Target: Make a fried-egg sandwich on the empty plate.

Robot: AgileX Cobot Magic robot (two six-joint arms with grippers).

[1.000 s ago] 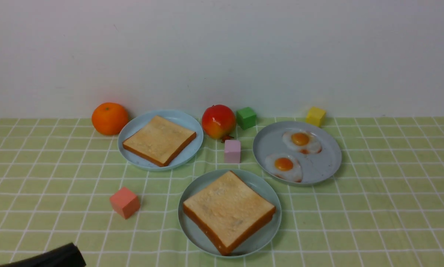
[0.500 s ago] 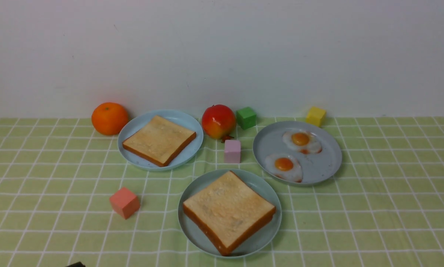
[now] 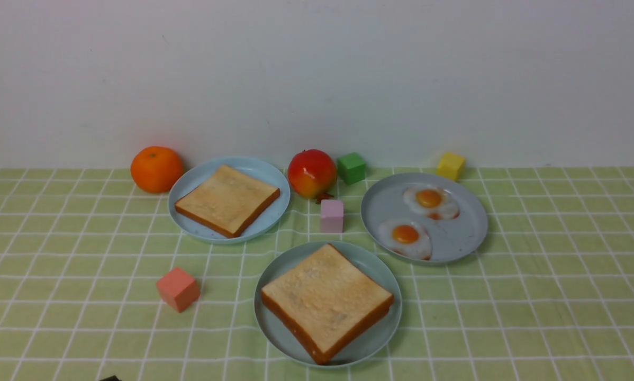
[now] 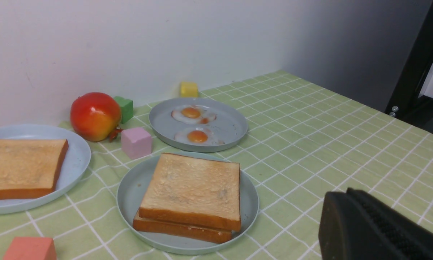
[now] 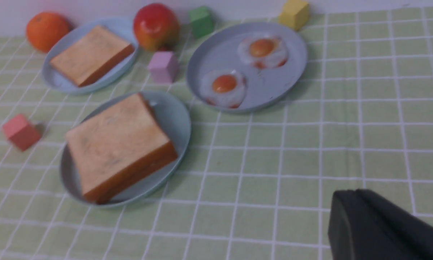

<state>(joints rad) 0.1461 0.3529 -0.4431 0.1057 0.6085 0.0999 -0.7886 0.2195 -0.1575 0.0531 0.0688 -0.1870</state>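
Two thick toast slices lie stacked as a sandwich (image 3: 325, 299) (image 4: 193, 191) (image 5: 119, 144) on the pale mint-teal plate (image 3: 274, 338) at the front middle. No egg shows between the slices. Two fried eggs (image 3: 429, 200) (image 3: 405, 236) lie on the greyish-lavender plate (image 3: 454, 243) at the back right. My left gripper (image 4: 346, 193) is shut and holds nothing, well above the cloth near the sandwich plate. Only a dark sliver (image 3: 109, 378) of it shows in the front view. My right gripper (image 5: 350, 193) is also shut and holds nothing, and it is outside the front view.
A sky-blue plate (image 3: 266, 172) at the back left holds one toast slice (image 3: 227, 200). An orange (image 3: 156, 169), an apple (image 3: 312, 173), a green cube (image 3: 351, 168) and a yellow cube (image 3: 451, 165) line the wall. A lilac cube (image 3: 332, 215) and a coral cube (image 3: 178, 288) stand among the plates.
The dark left arm at the front view's lower left has drawn back almost out of frame. Plates, toast and eggs have not moved.
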